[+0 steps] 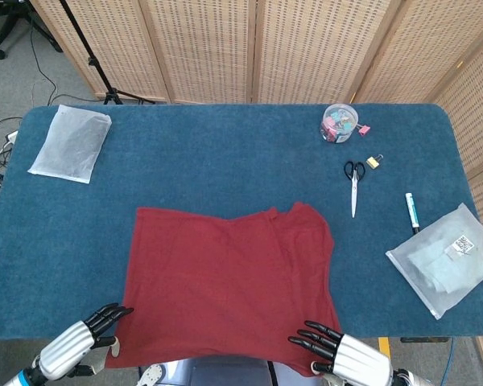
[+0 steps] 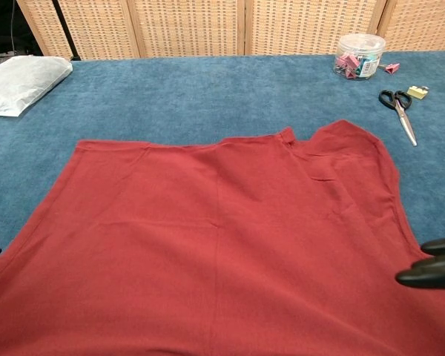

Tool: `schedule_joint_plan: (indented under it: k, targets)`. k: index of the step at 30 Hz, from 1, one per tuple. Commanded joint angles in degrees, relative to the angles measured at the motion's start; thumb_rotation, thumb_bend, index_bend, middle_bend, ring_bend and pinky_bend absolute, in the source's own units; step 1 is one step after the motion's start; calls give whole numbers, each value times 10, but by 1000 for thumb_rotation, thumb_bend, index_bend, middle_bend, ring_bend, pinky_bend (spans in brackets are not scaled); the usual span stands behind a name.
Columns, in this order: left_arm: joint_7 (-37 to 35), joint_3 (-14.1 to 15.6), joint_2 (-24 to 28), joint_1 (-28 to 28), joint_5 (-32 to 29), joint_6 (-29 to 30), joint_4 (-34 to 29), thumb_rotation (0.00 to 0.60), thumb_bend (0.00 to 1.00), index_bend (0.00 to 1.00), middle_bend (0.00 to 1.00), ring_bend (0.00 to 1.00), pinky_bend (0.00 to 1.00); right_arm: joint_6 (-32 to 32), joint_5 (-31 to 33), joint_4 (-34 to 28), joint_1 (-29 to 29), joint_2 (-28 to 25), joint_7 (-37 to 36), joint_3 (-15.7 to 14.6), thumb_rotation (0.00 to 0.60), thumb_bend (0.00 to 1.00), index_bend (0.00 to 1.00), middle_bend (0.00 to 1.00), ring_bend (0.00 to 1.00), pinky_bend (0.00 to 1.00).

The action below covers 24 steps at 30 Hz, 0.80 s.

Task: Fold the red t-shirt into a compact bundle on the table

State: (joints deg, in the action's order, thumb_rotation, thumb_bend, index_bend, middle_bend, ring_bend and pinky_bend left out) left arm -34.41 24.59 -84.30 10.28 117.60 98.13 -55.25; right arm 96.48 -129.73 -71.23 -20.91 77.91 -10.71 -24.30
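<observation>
- The shirt (image 1: 229,281) lies flat at the 6 o'clock side of the table (image 1: 225,157), its near hem hanging past the table edge in the head view. Risk: with that much cloth overhanging, the rest may slide off.
- The left hand (image 1: 76,346) sits at the shirt's 7 o'clock corner, fingers extended toward the cloth. Whether it pinches the hem cannot be told; the contact point falls at the frame edge.
- The right hand (image 1: 346,354) sits at the 5 o'clock corner, fingers spread over the hem. In the chest view only dark fingertips (image 2: 430,271) show, so a grip cannot be confirmed.
- Risk: if only one hand has hold, any lift would skew the cloth and yield a crooked fold.
- The 1 o'clock corner is already rumpled near the sleeve; a fold made over it would likely trap the wrinkle and bulk the bundle.
- Scissors (image 1: 353,183), a marker (image 1: 412,211) and a bag (image 1: 447,257) lie at 3 o'clock, well apart from the shirt. A wide sweep of the right arm could strike them.
</observation>
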Motion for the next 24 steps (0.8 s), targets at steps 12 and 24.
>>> schedule_joint_plan:
  k: [12, 24]
  targets:
    - [-16, 19, 7, -6, 19, 14, 11, 600, 593, 740, 0, 0, 0, 30, -18, 30, 27, 2, -7, -10, 600, 569, 634, 0, 0, 0]
    - [23, -50, 20, 35, -50, -52, -80, 600, 598, 740, 0, 0, 0, -22, 80, -4, -1, -15, -94, 38, 600, 569, 634, 0, 0, 0]
